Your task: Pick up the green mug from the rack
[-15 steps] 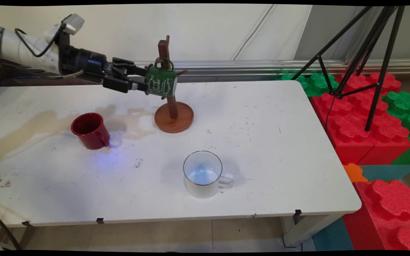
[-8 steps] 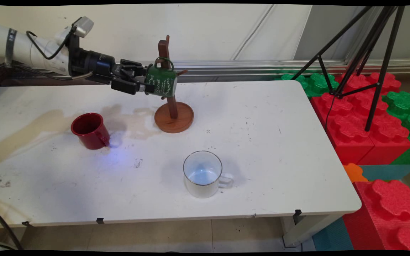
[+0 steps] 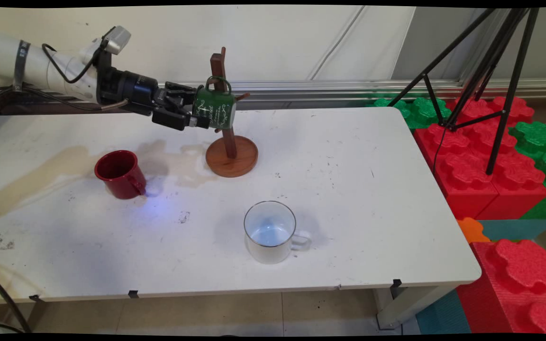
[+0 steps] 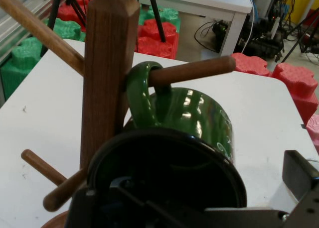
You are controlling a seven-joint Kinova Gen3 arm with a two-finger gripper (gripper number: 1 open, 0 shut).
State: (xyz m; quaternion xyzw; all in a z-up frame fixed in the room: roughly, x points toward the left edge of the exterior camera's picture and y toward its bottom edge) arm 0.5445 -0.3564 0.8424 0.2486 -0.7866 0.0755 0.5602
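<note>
1. The green mug hangs on the wooden mug stand, its handle looped over a peg. It sits at about 12 o'clock on the white table, near the far edge.
2. The gripper reaches in level from 9 o'clock and meets the mug at its rim. The hand view shows one finger outside the mug wall and dark linkage across its mouth, so the jaws look still open around the rim, one inside and one outside, though the inner finger is hidden.
3. The peg tilts only a little upward, and the handle sits at its inner end, against the post.
4. A risk as I judge it: any sideways pull while the handle is over the peg could drag or tip the stand, whose round base is small.
5. A red mug stands at 9 o'clock of the stand, well apart.
6. A white mug stands at 5 o'clock, nearer the front edge.
</note>
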